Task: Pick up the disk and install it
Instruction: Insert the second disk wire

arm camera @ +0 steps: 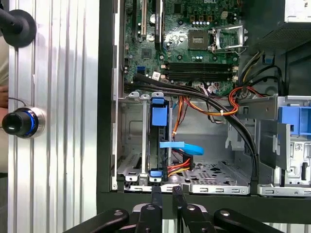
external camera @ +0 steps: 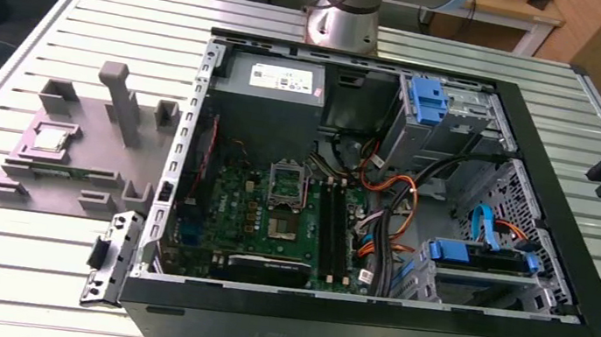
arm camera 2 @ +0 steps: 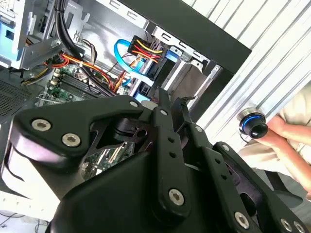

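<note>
Fingertips (arm camera: 156, 191) (closed) out past the side of the case, away from disk (arm camera: 159, 141)

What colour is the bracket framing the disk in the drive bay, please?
Bright blue, clearest in the first wrist view on the disk standing edge-on in its bay.

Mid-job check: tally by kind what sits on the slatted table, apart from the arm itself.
Open computer case: 1
Grey fixture block: 1
Processor chip, resting on the fixture: 1
Memory module, resting on the fixture: 1
Black knob with a blue-lit ring: 1
Total: 5
</note>
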### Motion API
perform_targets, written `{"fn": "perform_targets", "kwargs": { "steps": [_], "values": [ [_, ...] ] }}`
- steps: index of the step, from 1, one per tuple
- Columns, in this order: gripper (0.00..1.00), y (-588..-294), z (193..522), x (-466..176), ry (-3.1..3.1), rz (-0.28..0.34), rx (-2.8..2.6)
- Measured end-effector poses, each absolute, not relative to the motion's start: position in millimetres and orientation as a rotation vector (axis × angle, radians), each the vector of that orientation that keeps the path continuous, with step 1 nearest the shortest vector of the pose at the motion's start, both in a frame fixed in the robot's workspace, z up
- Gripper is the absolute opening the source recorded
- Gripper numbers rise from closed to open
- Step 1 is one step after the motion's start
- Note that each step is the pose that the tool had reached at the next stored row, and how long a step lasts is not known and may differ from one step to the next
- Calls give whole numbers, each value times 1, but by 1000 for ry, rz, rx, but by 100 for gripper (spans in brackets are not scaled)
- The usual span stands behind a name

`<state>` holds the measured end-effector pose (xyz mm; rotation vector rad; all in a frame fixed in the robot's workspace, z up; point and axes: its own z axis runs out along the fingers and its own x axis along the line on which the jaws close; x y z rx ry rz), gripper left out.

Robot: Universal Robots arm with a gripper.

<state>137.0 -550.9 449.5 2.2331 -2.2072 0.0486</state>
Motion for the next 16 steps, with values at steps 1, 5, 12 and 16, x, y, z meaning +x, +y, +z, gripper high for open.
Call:
{"fn": "perform_targets", "kwargs": {
  "steps": [1, 5, 12, 16],
  "values": [
    [24, -551, 450, 137, -2207, 48, 2233],
    [24, -551, 454, 137, -2208, 49, 2232],
    [24, -551, 460, 137, -2209, 49, 2231],
    [24, -551, 464, 137, -2210, 48, 2230]
  ]
}}
